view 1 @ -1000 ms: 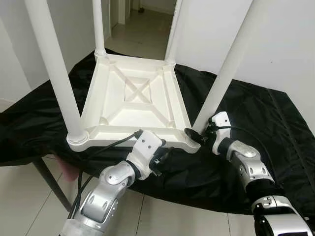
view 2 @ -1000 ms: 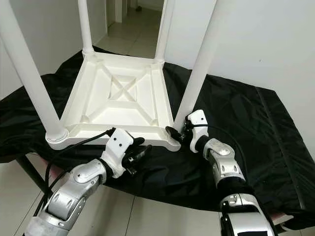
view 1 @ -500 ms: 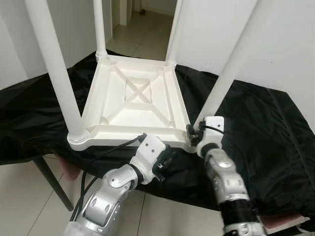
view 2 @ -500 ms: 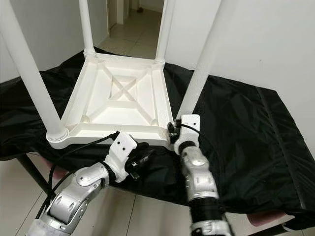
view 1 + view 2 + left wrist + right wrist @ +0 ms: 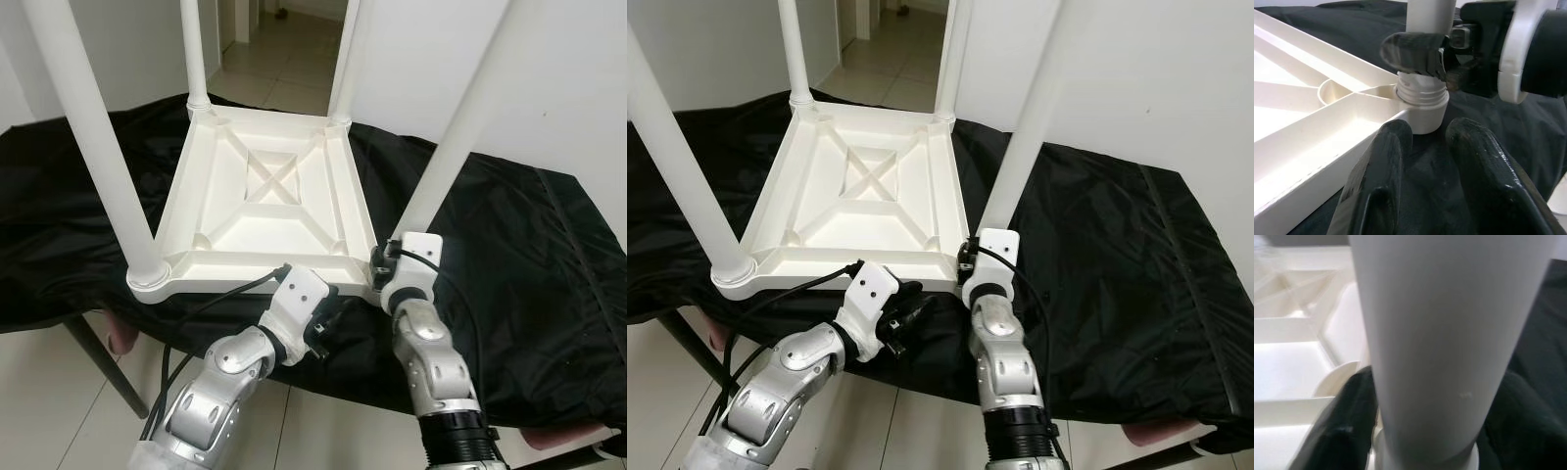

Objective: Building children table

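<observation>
While the right gripper (image 5: pixel 384 266) clasps the round white plastic leg (image 5: pixel 443 162) just above its threaded socket, lower centre, keep it vertical and twist squarely. Left gripper (image 5: pixel 1422 161), fingers parted and holding nothing, sits beside the upturned white ribbed tabletop (image 5: pixel 265 201) on black cloth (image 5: pixel 529 255).

A black cloth (image 5: pixel 509 245) covers the surface; the upturned white table (image 5: pixel 265 211) rests on it toward ten o'clock.

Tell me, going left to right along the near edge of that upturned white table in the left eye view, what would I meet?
Near-left leg → left gripper → right gripper around the near-right leg → black cloth.
</observation>
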Controlling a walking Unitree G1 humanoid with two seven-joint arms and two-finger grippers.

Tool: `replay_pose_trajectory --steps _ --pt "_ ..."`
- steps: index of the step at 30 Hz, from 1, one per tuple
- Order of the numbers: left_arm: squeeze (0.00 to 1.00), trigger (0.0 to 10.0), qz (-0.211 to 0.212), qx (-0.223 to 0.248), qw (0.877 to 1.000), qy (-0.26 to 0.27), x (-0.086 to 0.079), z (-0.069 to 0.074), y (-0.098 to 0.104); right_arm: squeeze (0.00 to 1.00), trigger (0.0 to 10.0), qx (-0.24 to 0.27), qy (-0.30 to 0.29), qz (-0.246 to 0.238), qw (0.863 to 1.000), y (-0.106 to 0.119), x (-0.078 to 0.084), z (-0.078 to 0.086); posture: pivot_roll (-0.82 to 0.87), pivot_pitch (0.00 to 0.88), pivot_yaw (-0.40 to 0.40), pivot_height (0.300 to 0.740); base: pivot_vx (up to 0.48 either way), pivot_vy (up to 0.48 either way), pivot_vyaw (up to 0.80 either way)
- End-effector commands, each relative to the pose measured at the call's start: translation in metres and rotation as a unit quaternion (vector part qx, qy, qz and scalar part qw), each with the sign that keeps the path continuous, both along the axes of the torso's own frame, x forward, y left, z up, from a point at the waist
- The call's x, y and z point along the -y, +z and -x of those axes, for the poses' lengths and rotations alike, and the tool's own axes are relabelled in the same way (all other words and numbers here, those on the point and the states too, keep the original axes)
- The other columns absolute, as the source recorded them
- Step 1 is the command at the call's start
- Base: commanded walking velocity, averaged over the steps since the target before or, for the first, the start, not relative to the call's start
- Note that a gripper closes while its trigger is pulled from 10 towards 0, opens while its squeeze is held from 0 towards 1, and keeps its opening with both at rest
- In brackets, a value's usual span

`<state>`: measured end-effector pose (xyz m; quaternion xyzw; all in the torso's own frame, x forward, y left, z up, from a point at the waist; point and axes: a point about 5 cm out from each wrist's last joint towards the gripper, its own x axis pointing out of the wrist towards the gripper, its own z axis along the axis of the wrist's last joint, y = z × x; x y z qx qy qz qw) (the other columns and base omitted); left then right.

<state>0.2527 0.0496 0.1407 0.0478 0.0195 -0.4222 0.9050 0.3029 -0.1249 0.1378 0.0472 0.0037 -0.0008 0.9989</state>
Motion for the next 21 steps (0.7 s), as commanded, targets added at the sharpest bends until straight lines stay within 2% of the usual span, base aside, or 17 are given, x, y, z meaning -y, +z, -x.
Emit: replay_pose_trajectory --steps 1,3,6,7,8,9,11,12,13,15,19,21 --pt "0.00 10.0 -0.003 0.000 1.000 -0.006 0.002 0.000 0.001 1.00 10.0 0.018 0.014 -0.011 1.000 -0.001 0.008 0.006 0.01 0.036 -0.118 0.740 0.000 0.000 0.00" --pt "0.00 10.0 -0.003 0.000 1.000 -0.006 0.001 0.000 0.002 1.00 10.0 0.024 0.019 -0.015 0.999 0.000 0.010 0.006 0.01 0.036 -0.118 0.740 0.000 0.000 0.00" --pt "0.00 10.0 -0.006 0.001 1.000 -0.002 -0.002 -0.001 0.002 1.00 10.0 0.043 0.062 0.010 0.997 -0.003 0.047 0.012 0.01 0.035 -0.121 0.740 0.000 0.000 0.00" --pt "0.00 10.0 -0.007 0.002 1.000 -0.001 -0.003 -0.001 0.001 1.00 10.0 0.044 0.069 0.016 0.997 -0.003 0.054 0.013 0.01 0.035 -0.121 0.740 0.000 0.000 0.00" --pt "0.00 10.0 -0.007 0.002 1.000 -0.001 -0.003 -0.001 0.001 1.00 10.0 0.043 0.071 0.018 0.996 -0.003 0.057 0.013 0.01 0.035 -0.121 0.740 0.000 0.000 0.00" --pt "0.00 10.0 -0.007 0.002 1.000 0.000 -0.003 -0.001 0.002 0.93 10.0 0.037 0.089 0.025 0.995 -0.005 0.063 0.012 0.02 0.033 -0.122 0.740 0.000 0.000 0.00" --pt "0.00 10.0 -0.007 0.002 1.000 0.000 -0.003 -0.002 0.002 0.93 10.0 0.033 0.101 0.031 0.994 -0.006 0.067 0.012 0.02 0.033 -0.122 0.740 0.000 0.000 0.00" --pt "0.00 10.0 -0.007 0.002 1.000 0.001 -0.003 -0.002 0.002 0.00 10.0 0.032 0.121 0.031 0.992 -0.007 0.070 0.012 0.02 0.032 -0.122 0.740 0.000 0.000 0.00" --pt "0.00 10.0 -0.007 0.002 1.000 0.001 -0.003 -0.002 0.002 0.00 10.0 0.032 0.121 0.031 0.992 -0.007 0.070 0.012 0.02 0.032 -0.122 0.740 0.000 0.000 0.00" --pt "0.00 10.0 -0.009 0.004 1.000 0.002 -0.003 -0.003 0.002 0.00 10.0 0.037 0.171 0.038 0.984 -0.008 0.079 0.008 0.02 0.026 -0.123 0.740 0.000 0.000 0.00" --pt "0.00 10.0 -0.009 0.005 1.000 0.004 -0.004 -0.004 0.003 0.00 10.0 0.035 0.209 0.054 0.976 -0.009 0.080 0.003 0.02 0.021 -0.123 0.740 0.000 0.000 0.00" --pt "0.00 10.0 -0.008 0.006 1.000 0.005 -0.003 -0.006 0.003 0.00 10.0 0.032 0.244 0.070 0.967 -0.008 0.078 -0.005 0.02 0.013 -0.119 0.740 0.000 0.000 0.00"
